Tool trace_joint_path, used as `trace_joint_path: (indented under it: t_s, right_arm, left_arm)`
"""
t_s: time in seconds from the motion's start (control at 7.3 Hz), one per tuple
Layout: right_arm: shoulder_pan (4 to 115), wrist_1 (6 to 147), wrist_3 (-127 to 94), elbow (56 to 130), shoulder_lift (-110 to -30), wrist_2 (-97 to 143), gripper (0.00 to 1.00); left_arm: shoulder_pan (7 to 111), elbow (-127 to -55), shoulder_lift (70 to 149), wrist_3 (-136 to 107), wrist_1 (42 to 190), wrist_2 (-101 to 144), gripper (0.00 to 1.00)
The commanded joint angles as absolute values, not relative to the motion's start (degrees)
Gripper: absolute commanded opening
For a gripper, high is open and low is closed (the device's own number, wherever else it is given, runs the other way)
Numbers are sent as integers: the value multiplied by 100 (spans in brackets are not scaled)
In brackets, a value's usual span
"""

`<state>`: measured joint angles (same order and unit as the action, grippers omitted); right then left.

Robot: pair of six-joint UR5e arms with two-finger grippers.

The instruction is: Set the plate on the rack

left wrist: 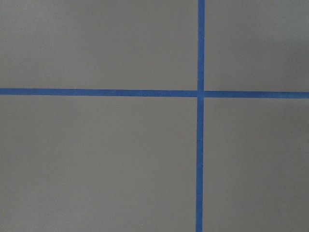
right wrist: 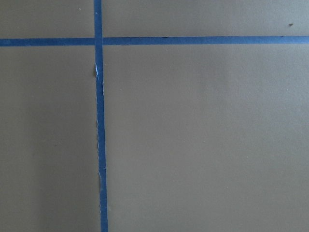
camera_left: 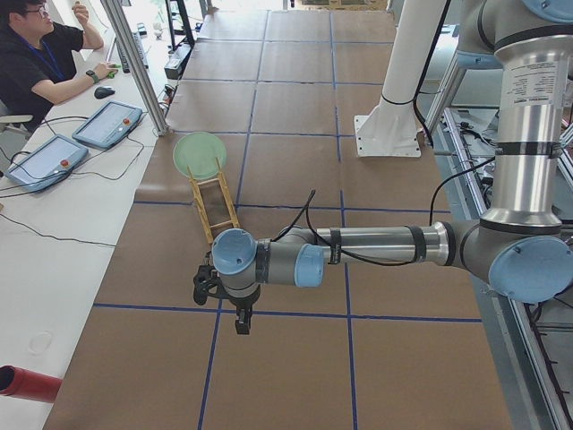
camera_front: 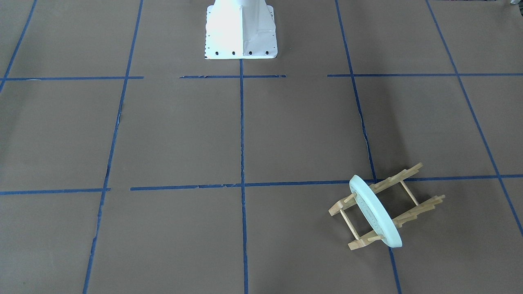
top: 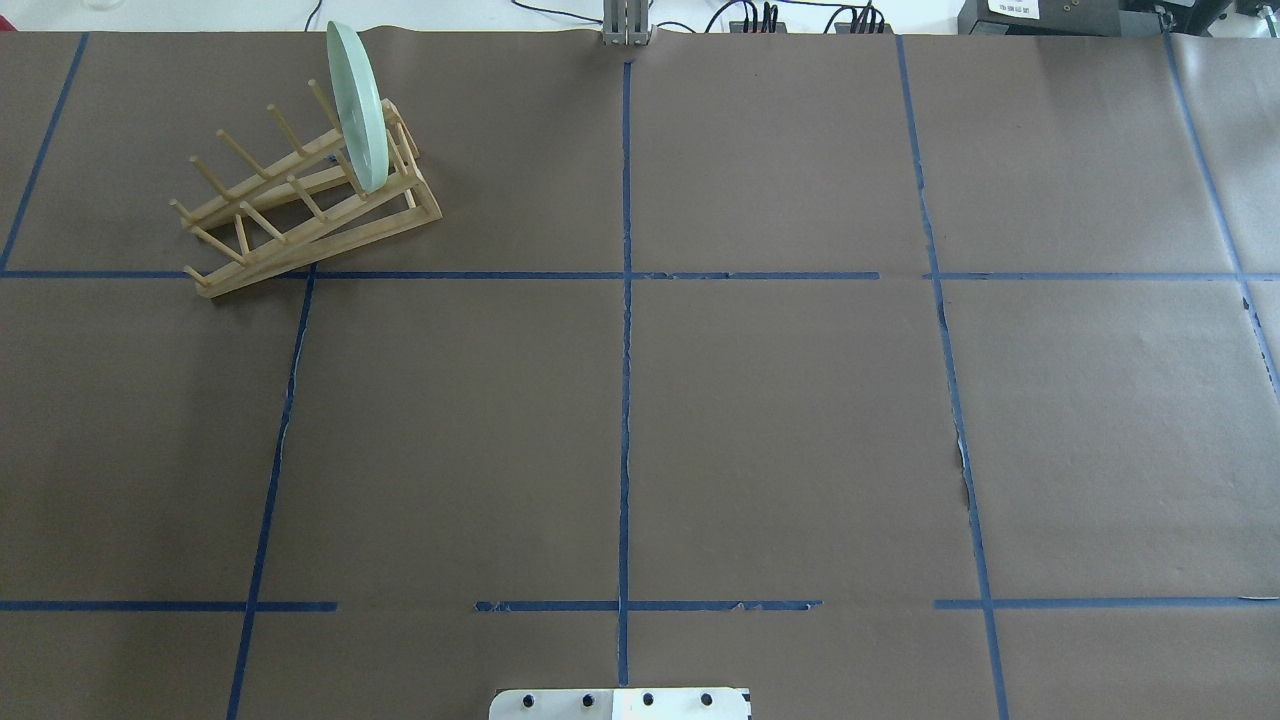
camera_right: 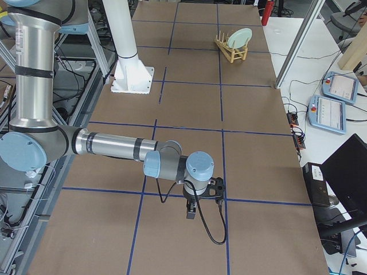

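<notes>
The pale mint-green plate (camera_front: 376, 210) stands on edge between the pegs of the light-wood rack (camera_front: 425, 203). In the overhead view the plate (top: 358, 110) sits at one end of the rack (top: 300, 225), at the table's far left. Nothing holds it. My left gripper (camera_left: 238, 321) shows only in the exterior left view, hanging over the brown table well away from the rack (camera_left: 213, 204). My right gripper (camera_right: 191, 211) shows only in the exterior right view, far from the plate (camera_right: 239, 39). I cannot tell whether either is open or shut. Both wrist views show only brown table and blue tape.
The white post stands at the table's near middle edge. Blue tape lines (top: 626, 350) grid the brown paper. An operator (camera_left: 45, 54) sits at a side bench with tablets (camera_left: 107, 124). A red cylinder (camera_left: 22, 383) lies on that bench.
</notes>
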<state>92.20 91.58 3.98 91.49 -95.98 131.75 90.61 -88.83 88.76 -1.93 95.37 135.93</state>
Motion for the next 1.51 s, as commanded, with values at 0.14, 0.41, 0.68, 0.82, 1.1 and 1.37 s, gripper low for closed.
trace_joint_path:
  t_s: [0.14,0.41,0.68,0.82,1.1,1.37]
  right_arm:
    - [9220,9167,396,9149,-9598,13175,100]
    - [9220,9158,404,9149,-9598,13175,100]
    - [9220,9167,396,9141,-9598,13175,100]
    - [9220,9158,396,9141,-9598,13175,100]
    - [9220,9158,396,9149,-9598,13175,100]
    - [9220,9158,396,9149,-9598,13175,100]
  left_arm:
    - [9062,-8886,8877,-185,9501,13579,100]
    - [9062,-8991,8886,-176,9274,13579,100]
    - [9062,-9018,8877,-167,9272,13588,100]
    - [9053,-9009,8886,-167,9272,13588,100]
    - [9053,-8974,8886,-158,9299,13597,100]
    - [9044,-8956,8886,-158,9325,13597,100]
